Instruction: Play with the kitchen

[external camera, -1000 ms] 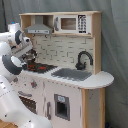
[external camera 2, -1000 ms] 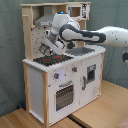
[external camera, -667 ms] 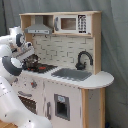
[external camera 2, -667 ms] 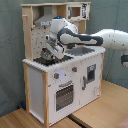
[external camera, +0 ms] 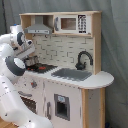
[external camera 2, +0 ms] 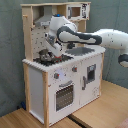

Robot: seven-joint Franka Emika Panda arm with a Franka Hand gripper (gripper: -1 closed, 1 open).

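Observation:
The kitchen (external camera: pixel 75 95) (external camera 2: pixel 60 85) is a tall white and pale-wood toy unit, seen in both exterior views. It has a grey hood (external camera: pixel 39 30), a black faucet (external camera: pixel 83 59), a sink (external camera: pixel 71 74) and a red-ringed hob (external camera: pixel 44 67). On the front is an oven door (external camera 2: pixel 64 95). My white arm reaches in over the hob. The gripper (external camera 2: pixel 49 48) is at the side of a small metal pot (external camera 2: pixel 46 55) on the hob. In the first exterior view the arm's own links partly hide the gripper (external camera: pixel 31 59).
A toy microwave (external camera: pixel 67 23) sits on the top shelf. A white brick-pattern panel (external camera: pixel 60 50) backs the counter. Grey curtains hang behind the kitchen, which stands on a wooden floor (external camera 2: pixel 100 117). The rounded counter end (external camera: pixel 100 79) juts out at the first exterior view's right.
The gripper has lowered the pot onto the hob. The kitchen itself has not moved.

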